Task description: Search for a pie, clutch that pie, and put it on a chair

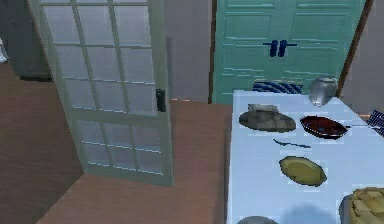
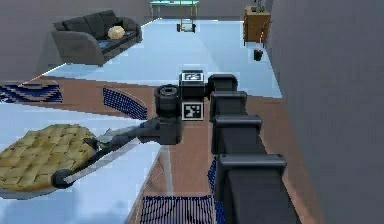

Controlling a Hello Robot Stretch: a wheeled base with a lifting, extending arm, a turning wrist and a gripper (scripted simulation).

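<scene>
A golden lattice-topped pie point(image 2: 42, 160) lies on the white table point(image 2: 40, 118) at the arm side view's lower left. It shows again at the forward view's bottom right corner as the pie point(image 1: 368, 206). The dark arm point(image 2: 240, 150) rises from the bottom edge. At its end my gripper point(image 2: 80, 160) reaches left, its thin fingers point(image 2: 110, 160) ending at the pie's rim. I cannot tell whether it holds anything. Blue striped chairs point(image 2: 125, 101) stand by the table's far side, and another chair point(image 2: 175, 210) is at the bottom edge.
On the table point(image 1: 250, 180) sit a brown dish point(image 1: 267, 120), a red bowl point(image 1: 323, 125), a silver vessel point(image 1: 322, 91) and an olive plate point(image 1: 302, 169). A glass-paned door point(image 1: 105, 80) stands ajar at left; teal doors point(image 1: 285, 45) behind. A dark sofa point(image 2: 95, 35) stands far off.
</scene>
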